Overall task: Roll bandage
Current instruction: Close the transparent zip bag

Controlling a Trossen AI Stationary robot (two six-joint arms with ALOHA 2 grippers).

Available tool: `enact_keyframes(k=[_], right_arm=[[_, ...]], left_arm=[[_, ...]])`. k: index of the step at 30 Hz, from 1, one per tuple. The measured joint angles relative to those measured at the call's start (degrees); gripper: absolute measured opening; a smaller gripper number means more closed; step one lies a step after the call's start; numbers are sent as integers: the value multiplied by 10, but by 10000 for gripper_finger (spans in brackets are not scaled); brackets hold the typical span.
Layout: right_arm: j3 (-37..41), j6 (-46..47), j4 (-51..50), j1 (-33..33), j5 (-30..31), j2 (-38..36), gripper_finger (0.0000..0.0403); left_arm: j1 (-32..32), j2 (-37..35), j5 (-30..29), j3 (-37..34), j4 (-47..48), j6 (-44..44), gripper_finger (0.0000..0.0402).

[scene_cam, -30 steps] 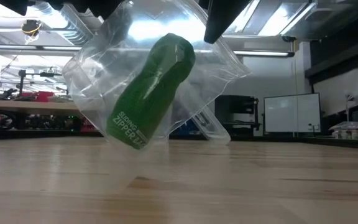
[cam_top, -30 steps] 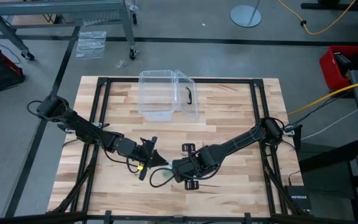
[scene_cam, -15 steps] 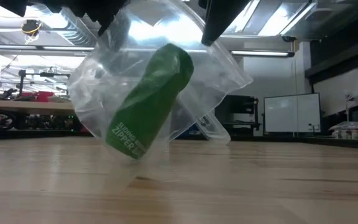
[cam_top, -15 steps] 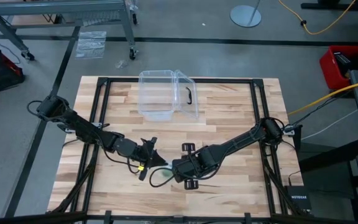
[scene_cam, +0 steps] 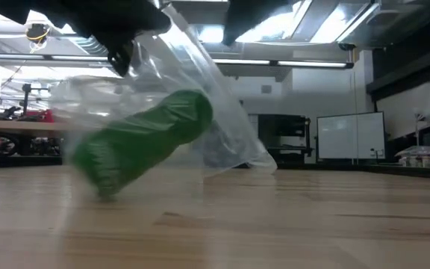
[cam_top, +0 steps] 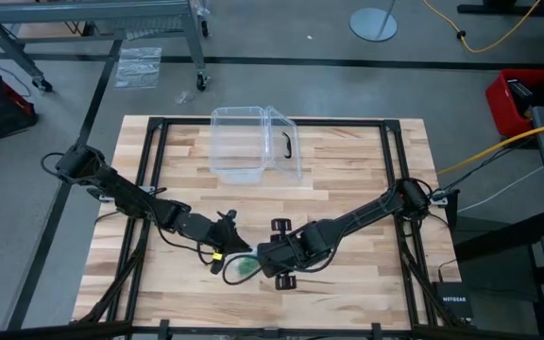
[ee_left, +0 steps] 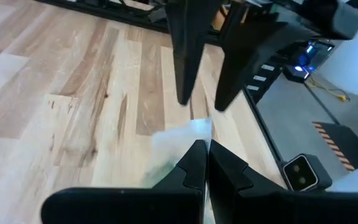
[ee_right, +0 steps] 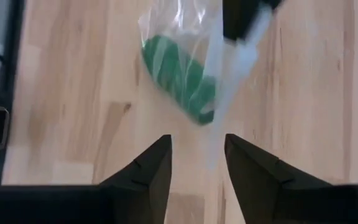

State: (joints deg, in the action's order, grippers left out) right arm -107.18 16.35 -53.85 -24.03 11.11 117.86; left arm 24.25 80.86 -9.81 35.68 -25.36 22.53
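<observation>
Above the table's near edge, right tool (ee_right: 196, 163) has spread and released the bag (scene_cam: 200, 97); left tool (ee_left: 205, 163) stays clamped on it, bandage (scene_cam: 144, 138) swinging flatter

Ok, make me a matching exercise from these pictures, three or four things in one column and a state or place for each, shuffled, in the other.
Things:
1. bandage
2. left gripper
3. right gripper
4. clear plastic box

States or places:
A. fingers apart, holding nothing
B. at the far side of the table, behind both arms
C. green roll, tilted inside the clear bag
D. shut on the bag's edge

Pairs: 1-C, 2-D, 3-A, 4-B
</observation>
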Motion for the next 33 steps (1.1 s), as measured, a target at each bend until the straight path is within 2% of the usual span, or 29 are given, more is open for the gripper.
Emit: enact_keyframes(k=[8, 20, 33], right_arm=[[0, -3, 84, 25, 23, 0, 154], [0, -1, 136, 42, -74, 0, 154], [0, 3, 133, 42, -92, 0, 143]], left_arm=[[16, 0, 2, 0, -6, -4, 0], [20, 0, 2, 0, -5, -20, 0], [20, 0, 2, 0, -6, -19, 0]])
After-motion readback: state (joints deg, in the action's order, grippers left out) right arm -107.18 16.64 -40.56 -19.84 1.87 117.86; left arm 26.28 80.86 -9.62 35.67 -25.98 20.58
